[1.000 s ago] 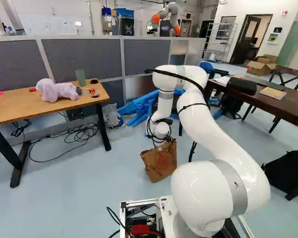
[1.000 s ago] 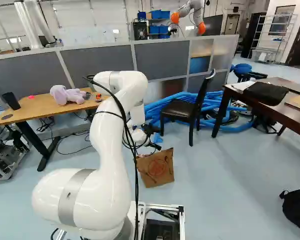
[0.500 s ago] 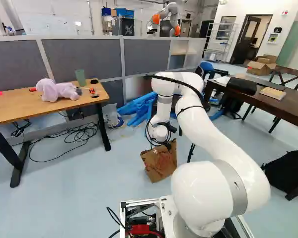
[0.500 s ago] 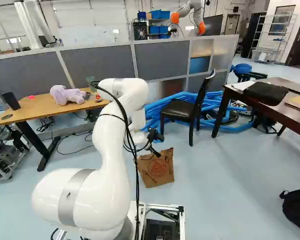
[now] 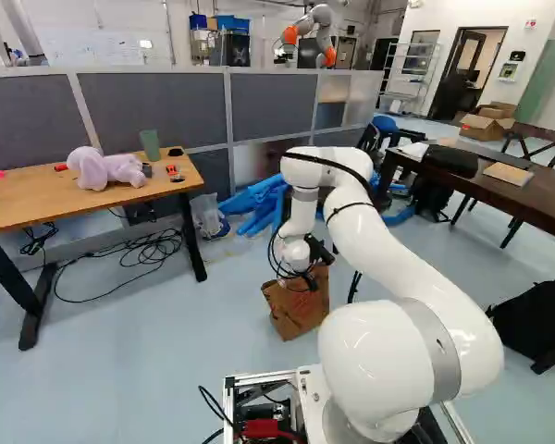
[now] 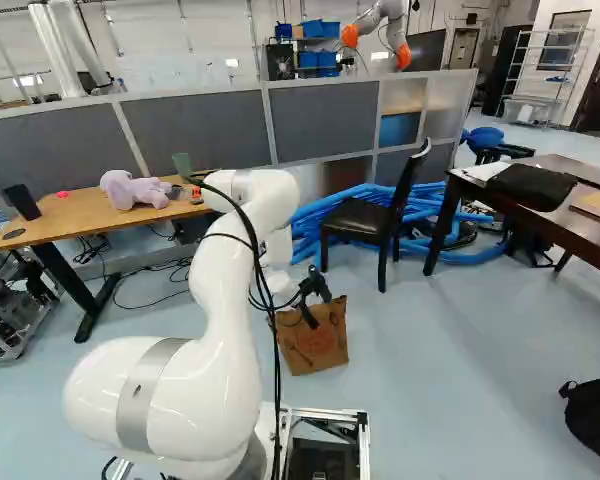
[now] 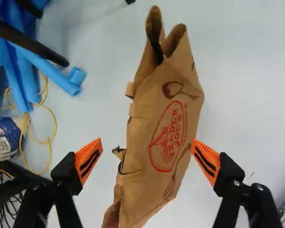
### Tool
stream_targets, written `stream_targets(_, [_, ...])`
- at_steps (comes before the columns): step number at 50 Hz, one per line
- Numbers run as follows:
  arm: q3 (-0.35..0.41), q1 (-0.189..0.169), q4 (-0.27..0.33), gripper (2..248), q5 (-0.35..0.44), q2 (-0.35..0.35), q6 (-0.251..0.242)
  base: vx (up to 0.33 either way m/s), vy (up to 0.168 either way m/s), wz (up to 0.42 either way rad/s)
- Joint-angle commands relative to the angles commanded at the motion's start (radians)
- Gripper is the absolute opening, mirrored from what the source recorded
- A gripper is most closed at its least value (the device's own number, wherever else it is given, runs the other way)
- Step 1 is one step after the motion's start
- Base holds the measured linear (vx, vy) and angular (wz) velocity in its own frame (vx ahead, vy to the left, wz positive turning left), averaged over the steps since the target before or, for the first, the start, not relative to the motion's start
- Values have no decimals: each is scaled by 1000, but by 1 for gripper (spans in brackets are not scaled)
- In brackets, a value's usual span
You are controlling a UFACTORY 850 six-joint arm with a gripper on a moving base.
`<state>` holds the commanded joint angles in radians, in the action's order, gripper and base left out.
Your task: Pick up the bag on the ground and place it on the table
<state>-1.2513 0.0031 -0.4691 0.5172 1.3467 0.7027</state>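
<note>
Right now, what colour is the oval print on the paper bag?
The oval print on the paper bag is red; the wrist view shows it best.

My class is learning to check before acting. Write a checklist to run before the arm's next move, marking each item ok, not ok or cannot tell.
1. Gripper open: ok, its fingers stand wide apart.
2. Bag lined up between the fingers: ok, in the wrist view.
3. Bag gripped: not ok, floor shows between one finger and the bag.
4. Fingers low enough to close on it: cannot tell.
5. Target table settled: cannot tell, a light wooden table and a dark table both show.
</note>
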Motion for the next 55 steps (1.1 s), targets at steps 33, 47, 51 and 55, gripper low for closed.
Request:
stream_targets(33, [-185, -13, -60, 247, -16, 150, 33, 0, 0, 0])
stream_targets(47, [-301, -16, -60, 247, -88, 227, 33, 0, 0, 0])
stream_targets(51, [-329, -16, -60, 247, -101, 243, 33, 0, 0, 0])
stream_targets(55, [-348, -16, -60, 247, -107, 252, 33, 0, 0, 0])
